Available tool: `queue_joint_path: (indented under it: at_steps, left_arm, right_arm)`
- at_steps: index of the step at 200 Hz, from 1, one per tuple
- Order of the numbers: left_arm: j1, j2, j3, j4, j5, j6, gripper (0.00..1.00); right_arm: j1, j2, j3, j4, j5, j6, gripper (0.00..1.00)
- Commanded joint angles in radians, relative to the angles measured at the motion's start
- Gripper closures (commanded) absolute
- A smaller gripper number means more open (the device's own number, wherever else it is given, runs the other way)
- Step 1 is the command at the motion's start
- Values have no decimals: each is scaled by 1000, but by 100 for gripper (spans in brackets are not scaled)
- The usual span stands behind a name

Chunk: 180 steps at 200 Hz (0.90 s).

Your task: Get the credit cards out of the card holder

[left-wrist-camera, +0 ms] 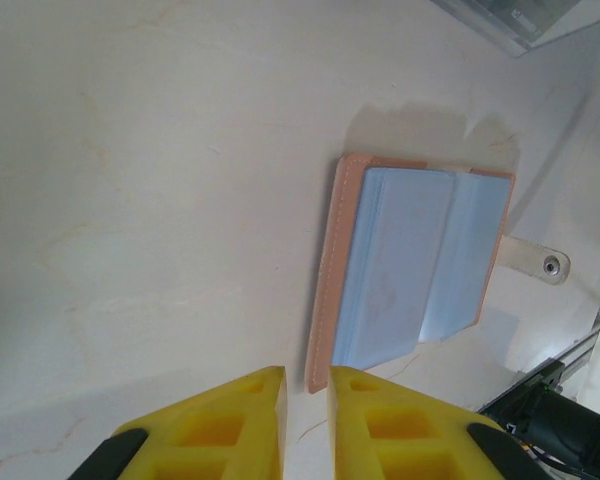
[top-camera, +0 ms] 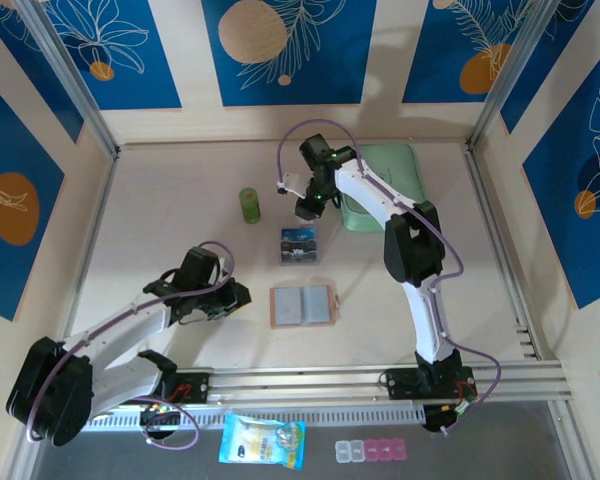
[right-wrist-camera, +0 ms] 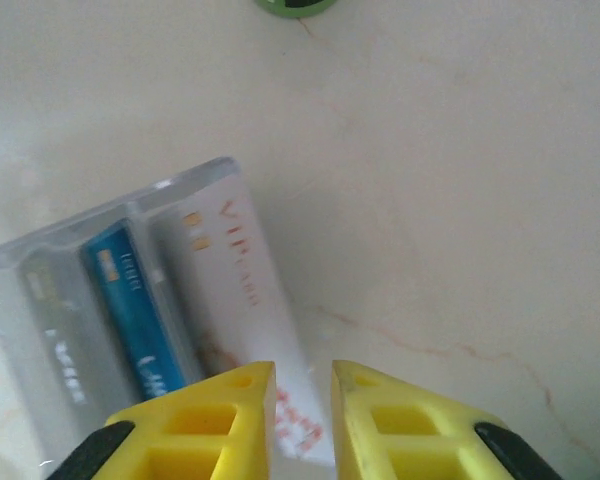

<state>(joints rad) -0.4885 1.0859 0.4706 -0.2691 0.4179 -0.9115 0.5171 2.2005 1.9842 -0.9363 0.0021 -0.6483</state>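
Card holder: lay open and flat on the bench, near centre | credit cards: stood in clear tray just beyond it | your left gripper: near holder's edge, jaws a slit apart, empty | your right gripper: over tray, jaws a slit apart, gripping nothing.

The pale card reads "VIP"; the blue card's print is illegible.

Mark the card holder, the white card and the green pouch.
card holder (left-wrist-camera: pixel 400 260): left wrist view, on its blue-grey inner pocket.
white card (right-wrist-camera: pixel 235 280): right wrist view, middle of its printed face.
green pouch (top-camera: pixel 395 162): top view, on its far half.
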Motion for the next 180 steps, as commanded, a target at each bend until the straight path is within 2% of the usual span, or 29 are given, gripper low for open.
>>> queue_joint_path:
  at_steps: [1,43,109,158,180]
  left_arm:
    - [-1,32,-14,85,39,-12,83]
    - [-50,114,1,176,43,-35,84]
    - [-147,240,33,280,24,-68,89]
    - [-179,285,39,304,9,-71,94]
    - [-180,317,33,347,28,-85,96]
  right_arm:
    - [27,-121,-93,58,-47,147,77]
    - [58,-293,-326,176,-69,450,78]
    - [109,-547,-701,398,-124,1014,89]
    - [153,-597,-838,363,-198,1227,92]
    - [175,-613,-921,439,-262,1280,88]
